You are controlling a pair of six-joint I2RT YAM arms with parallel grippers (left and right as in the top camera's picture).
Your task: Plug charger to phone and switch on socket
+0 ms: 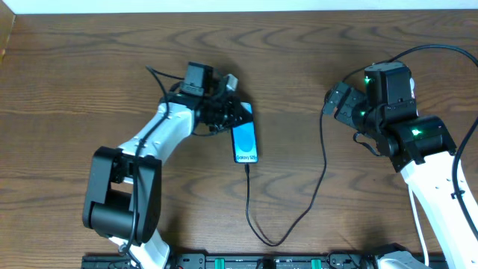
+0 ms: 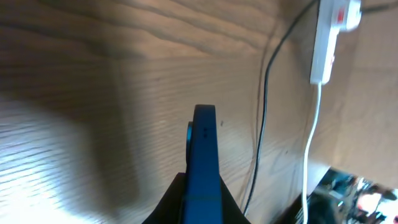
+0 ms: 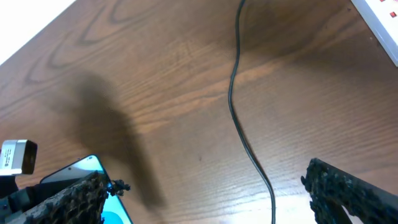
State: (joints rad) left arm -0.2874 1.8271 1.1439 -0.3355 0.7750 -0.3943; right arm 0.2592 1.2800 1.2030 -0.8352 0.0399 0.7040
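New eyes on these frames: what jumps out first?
The bright blue phone at the centre of the overhead view, its upper end pinched in the left gripper. A thin black charger loops from the phone's lower end toward the right gripper, which hangs open, the white socket just beyond it.

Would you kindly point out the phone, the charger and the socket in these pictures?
phone [image 1: 245,142]: overhead view, middle of its blue screen.
charger [image 3: 231,99]: right wrist view, middle stretch of the thin black cable.
socket [image 2: 323,48]: left wrist view, on its white body.
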